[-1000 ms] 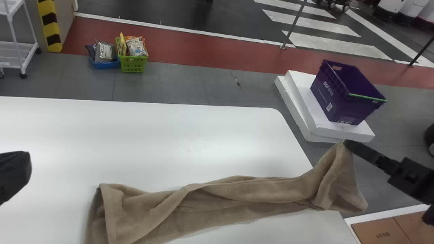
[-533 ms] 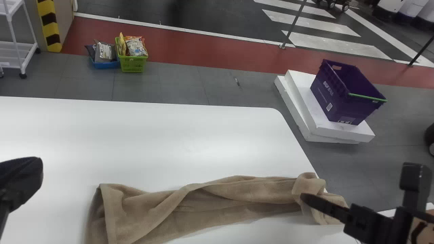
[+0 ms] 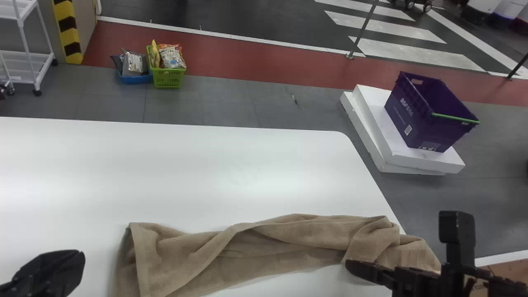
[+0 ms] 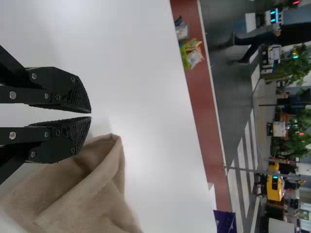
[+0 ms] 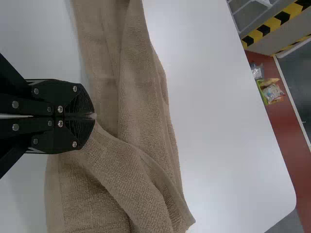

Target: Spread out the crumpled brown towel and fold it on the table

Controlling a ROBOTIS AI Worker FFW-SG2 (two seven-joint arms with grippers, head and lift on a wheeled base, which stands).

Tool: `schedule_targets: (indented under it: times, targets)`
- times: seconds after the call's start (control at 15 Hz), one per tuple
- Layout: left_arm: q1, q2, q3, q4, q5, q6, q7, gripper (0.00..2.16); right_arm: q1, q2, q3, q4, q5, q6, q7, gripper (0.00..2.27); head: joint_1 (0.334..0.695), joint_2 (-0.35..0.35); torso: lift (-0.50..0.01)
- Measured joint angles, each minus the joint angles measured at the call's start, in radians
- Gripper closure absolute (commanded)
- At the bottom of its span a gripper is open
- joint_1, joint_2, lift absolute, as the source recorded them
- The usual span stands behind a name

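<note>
Right gripper [image 3: 349, 265], now nearer and further inward than in the earlier frame, has its jaws clamped on an edge of the brown towel [image 3: 189, 258], right end turned back. Left gripper [image 3: 81, 253], also shifted nearer, hovers left of the towel, jaws slightly apart. Rumpled towel crosses the counter [image 3: 198, 173]; purple crate [image 3: 420, 117] beyond.

This looks like a big hall, maybe for shows. It has a grey tile floor [image 3: 231, 99], a long red floor strip [image 3: 247, 55], white painted crosswalk stripes [image 3: 416, 53] on black ground, and leafy green plants [image 4: 291, 68] farther off.
</note>
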Motion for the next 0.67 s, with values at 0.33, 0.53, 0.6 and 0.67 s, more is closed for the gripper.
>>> schedule_targets:
  times: [0.33,0.53,0.6,0.67]
  targets:
    - [-0.009,0.011,-0.03,-0.002,0.027,0.184,-0.044,0.98,0.007,0.0,0.049,-0.009,0.015,-0.031,-0.019,1.65,0.695,-0.35,-0.127]
    - [-0.009,0.013,-0.073,-0.014,0.024,0.251,-0.048,0.88,0.026,0.0,0.044,-0.04,0.001,-0.03,-0.011,1.65,0.695,-0.35,-0.127]
    - [-0.009,0.012,-0.087,-0.017,0.027,0.264,-0.047,0.86,0.027,0.0,0.038,-0.041,-0.004,-0.032,-0.009,1.65,0.695,-0.35,-0.127]
    - [-0.009,0.01,-0.099,-0.024,0.031,0.272,-0.046,0.86,0.028,0.0,0.031,-0.041,-0.012,-0.033,-0.008,1.65,0.695,-0.35,-0.127]
